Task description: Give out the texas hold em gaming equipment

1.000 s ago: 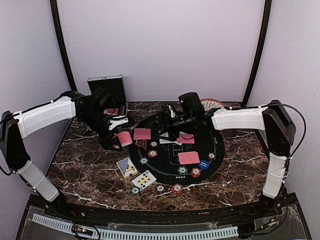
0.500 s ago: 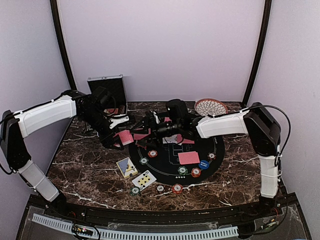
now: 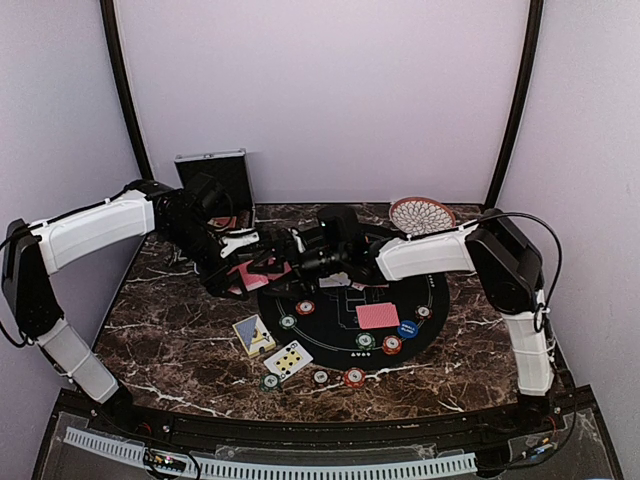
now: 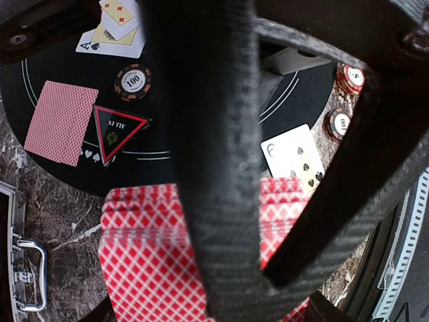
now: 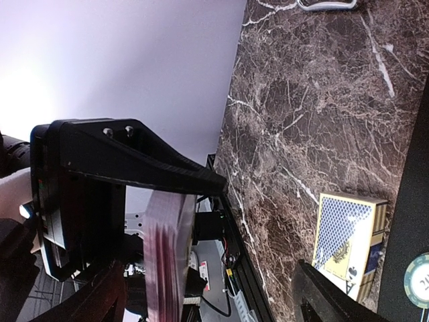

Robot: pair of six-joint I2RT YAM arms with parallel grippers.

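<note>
Left wrist view: deck of red-backed cards low in frame, crossed by one black finger.
Deck location: held above the far left rim of the round black mat, off the marble desk.
Left claw: clenched on the deck.
Right claw: released, fingers spread wide, close against the deck; contact cannot be told.
Triangle marker: flat on the mat, just beside a face-down card.
Chips: dark "100" chip near the triangle marker; blue chip, red chip and green chip at the mat's near right rim.
Card box: blue and yellow, on the desk left of the mat, face-up card just beside.
Silver case: open, far left corner.
Woven dish: far edge, behind the right arm.
</note>
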